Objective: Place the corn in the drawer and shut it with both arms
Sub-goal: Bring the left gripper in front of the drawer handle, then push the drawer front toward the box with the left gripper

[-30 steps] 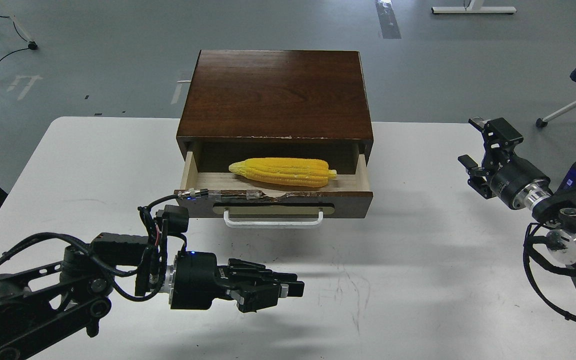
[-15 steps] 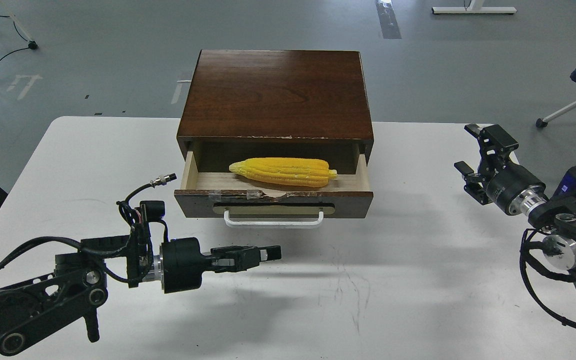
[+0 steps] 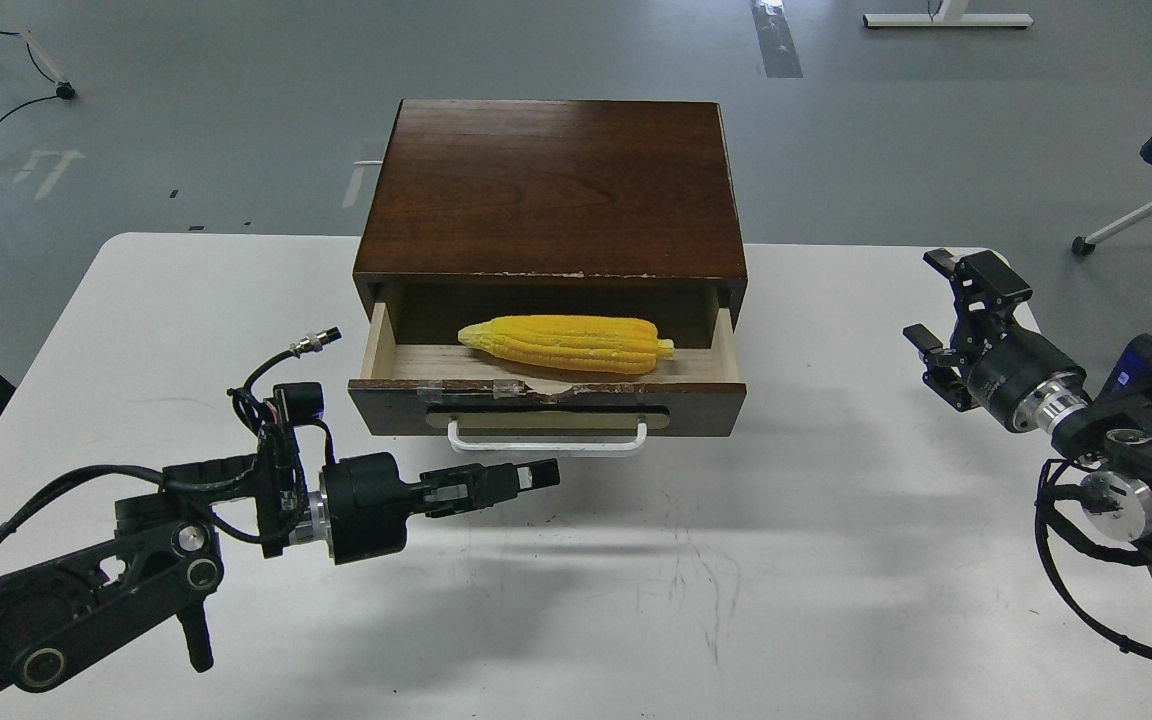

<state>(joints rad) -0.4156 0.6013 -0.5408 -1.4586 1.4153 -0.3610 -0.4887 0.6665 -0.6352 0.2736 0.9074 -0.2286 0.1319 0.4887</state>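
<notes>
The yellow corn [image 3: 568, 343] lies lengthwise inside the open drawer [image 3: 546, 404] of a dark brown wooden cabinet [image 3: 553, 188]. The drawer front carries a white bar handle [image 3: 546, 441] on a beige oval plate. My left gripper [image 3: 536, 475] is seen edge-on, fingers together and empty, just below and in front of the handle. My right gripper [image 3: 939, 300] is open and empty, above the table to the right of the drawer, well clear of it.
The white table [image 3: 786, 560] bears scuff marks in front of the drawer. A loose silver cable plug [image 3: 316, 341] of my left arm sticks up near the drawer's left front corner. Grey floor, chair legs and a cable lie beyond the table.
My left gripper has rolled from flat to edge-on and moved toward the drawer handle. My right gripper has drifted slightly left toward the drawer. Corn and drawer have not moved.
</notes>
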